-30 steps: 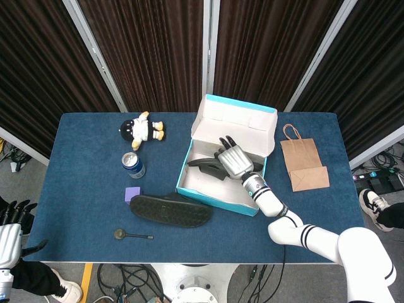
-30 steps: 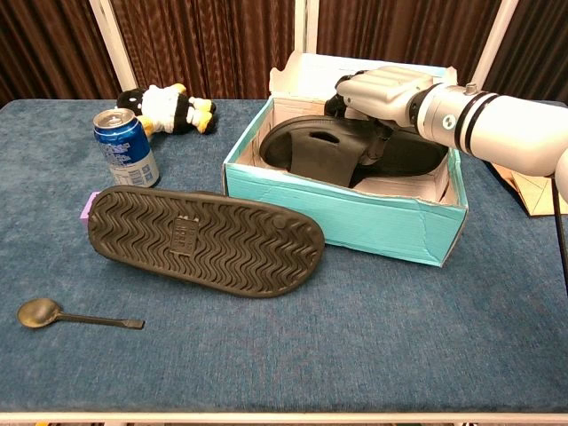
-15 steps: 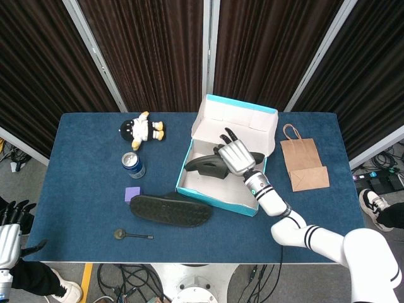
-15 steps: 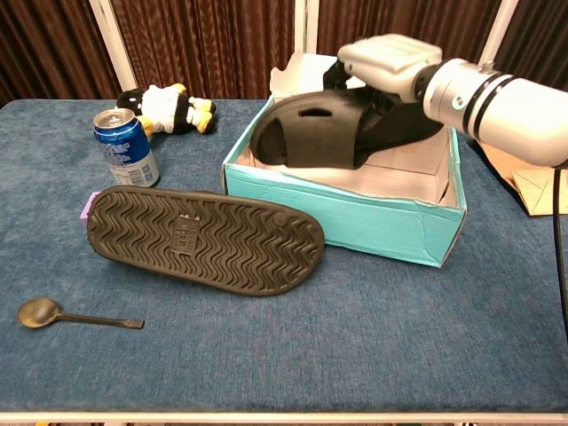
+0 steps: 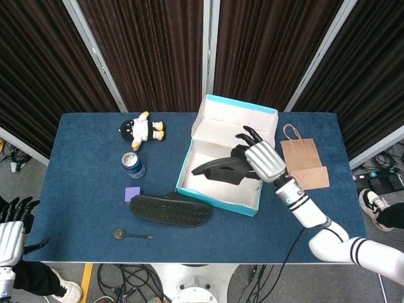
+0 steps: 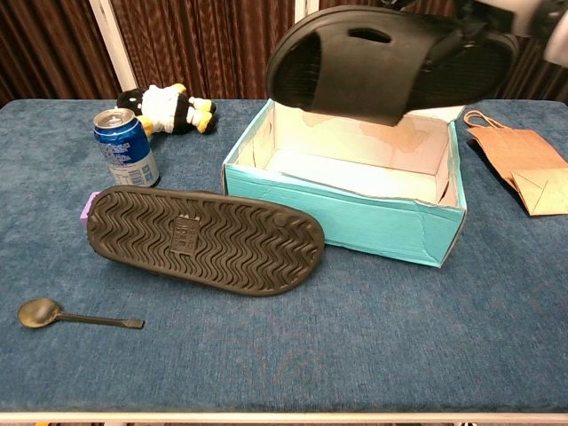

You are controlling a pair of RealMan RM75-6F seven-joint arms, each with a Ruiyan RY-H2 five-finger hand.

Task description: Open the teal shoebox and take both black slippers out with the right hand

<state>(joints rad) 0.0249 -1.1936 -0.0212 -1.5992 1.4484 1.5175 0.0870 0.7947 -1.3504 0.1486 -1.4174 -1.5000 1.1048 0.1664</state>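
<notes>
The teal shoebox (image 5: 218,197) (image 6: 346,213) stands open on the blue table with its lid up at the back, and its white inside is bare. My right hand (image 5: 262,159) grips a black slipper (image 5: 222,169) (image 6: 382,58) and holds it high above the box, strap side toward the chest camera. In the chest view the fingers and part of that hand show at the top right. The other black slipper (image 5: 169,210) (image 6: 204,238) lies sole up on the table, left of the box's front. My left hand (image 5: 11,230) hangs off the table's left edge, fingers apart, holding nothing.
A blue drink can (image 5: 133,165) (image 6: 126,146) and a plush toy (image 5: 141,129) (image 6: 167,107) sit left of the box. A purple block (image 5: 132,194) lies by the slipper's end and a spoon (image 5: 131,235) (image 6: 75,316) near the front edge. A brown paper bag (image 5: 303,165) (image 6: 519,160) lies right of the box.
My right hand has lifted the slipper up out of the shoebox and drawn it to the right. The box now stands bare inside. The slipper on the table has not moved.
</notes>
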